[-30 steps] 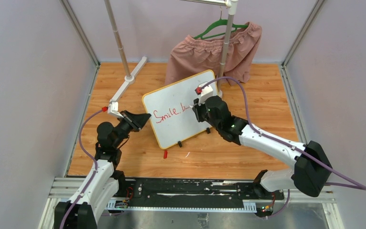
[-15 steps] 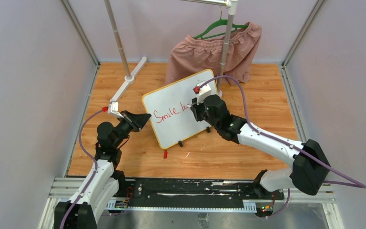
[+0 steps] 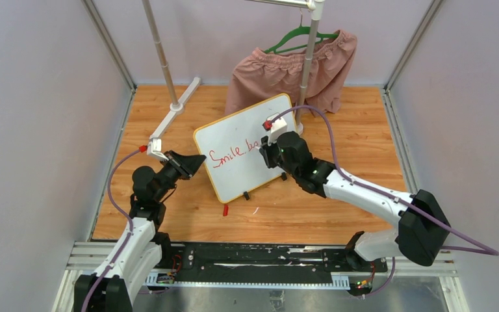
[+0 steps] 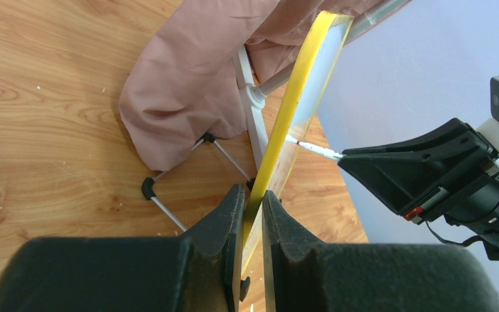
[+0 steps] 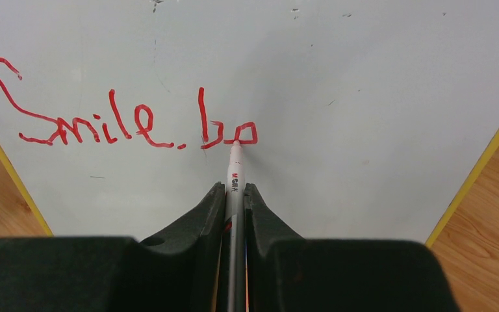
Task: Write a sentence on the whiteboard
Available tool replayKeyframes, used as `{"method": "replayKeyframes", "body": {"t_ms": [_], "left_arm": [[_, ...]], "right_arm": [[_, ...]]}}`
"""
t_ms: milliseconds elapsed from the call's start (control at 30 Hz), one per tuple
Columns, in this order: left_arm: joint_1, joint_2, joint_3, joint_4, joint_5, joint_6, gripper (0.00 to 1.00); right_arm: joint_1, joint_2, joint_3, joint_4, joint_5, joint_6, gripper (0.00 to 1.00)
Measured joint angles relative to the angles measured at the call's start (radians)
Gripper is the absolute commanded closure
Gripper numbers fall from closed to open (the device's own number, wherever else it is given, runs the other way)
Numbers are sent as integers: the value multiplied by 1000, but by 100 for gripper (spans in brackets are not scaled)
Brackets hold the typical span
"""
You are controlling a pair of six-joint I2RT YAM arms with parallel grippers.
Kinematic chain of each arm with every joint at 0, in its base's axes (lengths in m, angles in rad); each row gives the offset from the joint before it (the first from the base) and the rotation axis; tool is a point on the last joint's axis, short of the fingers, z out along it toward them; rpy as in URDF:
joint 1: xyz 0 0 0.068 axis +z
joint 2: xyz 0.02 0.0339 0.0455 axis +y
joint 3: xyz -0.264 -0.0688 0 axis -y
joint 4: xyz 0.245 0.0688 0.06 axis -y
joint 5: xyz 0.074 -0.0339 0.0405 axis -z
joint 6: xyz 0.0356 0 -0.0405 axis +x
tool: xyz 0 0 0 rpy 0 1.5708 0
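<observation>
Right claw [image 5: 234, 190] pinches a marker [image 5: 233, 166], its tip touching the red words [image 5: 141, 122] in the middle of the whiteboard [image 3: 230, 133]. Left claw [image 4: 253, 195] squeezes the board's yellow edge at the bottom of its view.

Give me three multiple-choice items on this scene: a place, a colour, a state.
1. Where does the left pincer clamp the white rectangular whiteboard? A its yellow rim; B the middle of its face; C nowhere.
2. The handwritten cursive words are: A blue; B red; C green.
3. The slim grey marker in the right pincer is: A capped; B lying flat; C tip on the board.
Answers: 1 A, the jaws straddle the rim; 2 B, the strokes are red; 3 C, its tip meets the writing's end.
</observation>
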State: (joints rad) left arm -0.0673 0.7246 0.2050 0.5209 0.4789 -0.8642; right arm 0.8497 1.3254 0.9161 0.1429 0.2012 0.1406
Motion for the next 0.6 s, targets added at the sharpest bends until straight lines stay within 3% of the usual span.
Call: {"method": "replayKeyframes", "body": {"t_ms": [600], "left_arm": [[0, 0, 0, -3, 0, 0, 100]], "right_arm": [[1, -16, -29, -12, 28, 1, 100]]}}
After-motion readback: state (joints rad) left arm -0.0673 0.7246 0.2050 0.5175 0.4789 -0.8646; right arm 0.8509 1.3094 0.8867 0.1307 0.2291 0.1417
